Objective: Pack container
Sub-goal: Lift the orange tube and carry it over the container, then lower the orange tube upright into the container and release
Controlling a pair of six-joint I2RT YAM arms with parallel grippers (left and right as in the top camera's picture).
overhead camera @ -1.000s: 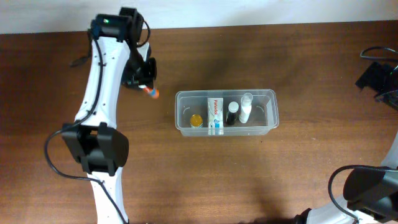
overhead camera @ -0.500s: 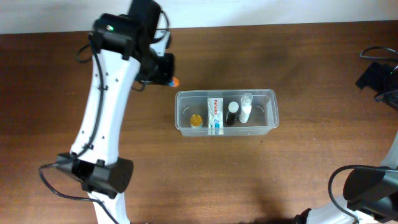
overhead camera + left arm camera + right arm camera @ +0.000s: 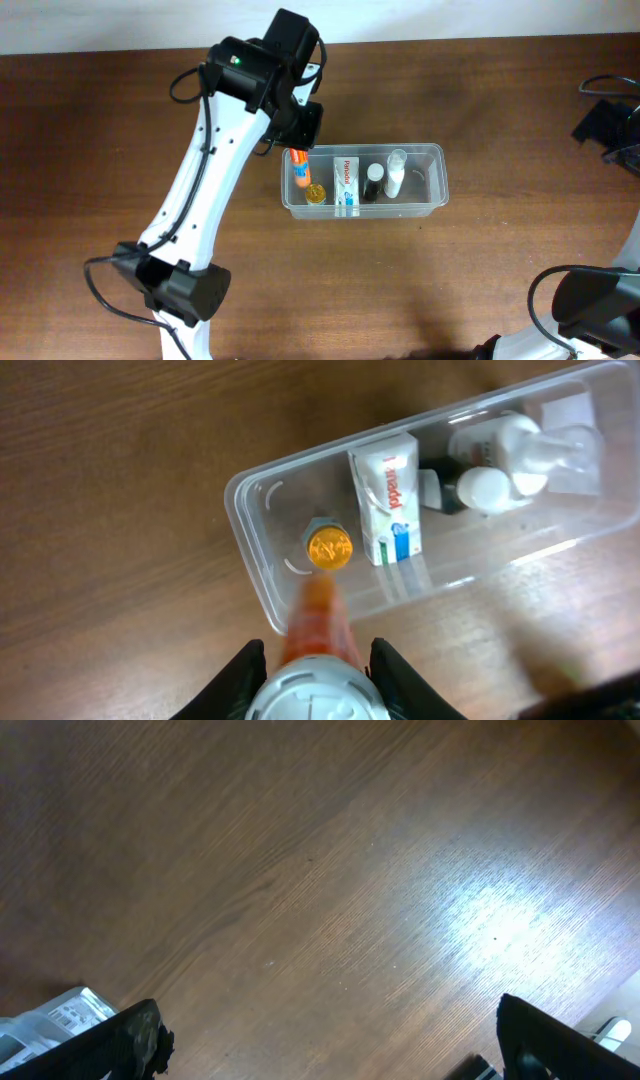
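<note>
Tabletop of dark wood under everything. Centred on it, container: clear, shallow, round-cornered, rimmed, already lined with medicine box, white bottle, dark bottle, gold-capped jar. Poised over its left end, left gripper pinching orange tube nose-down, likely for dropping beside the jar. Off at the far edge, right gripper spread, holding nothing, out of the way.

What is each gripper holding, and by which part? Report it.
Left gripper: the orange tube, gripped at its capped upper end above the container. Right gripper: open, nothing held.
</note>
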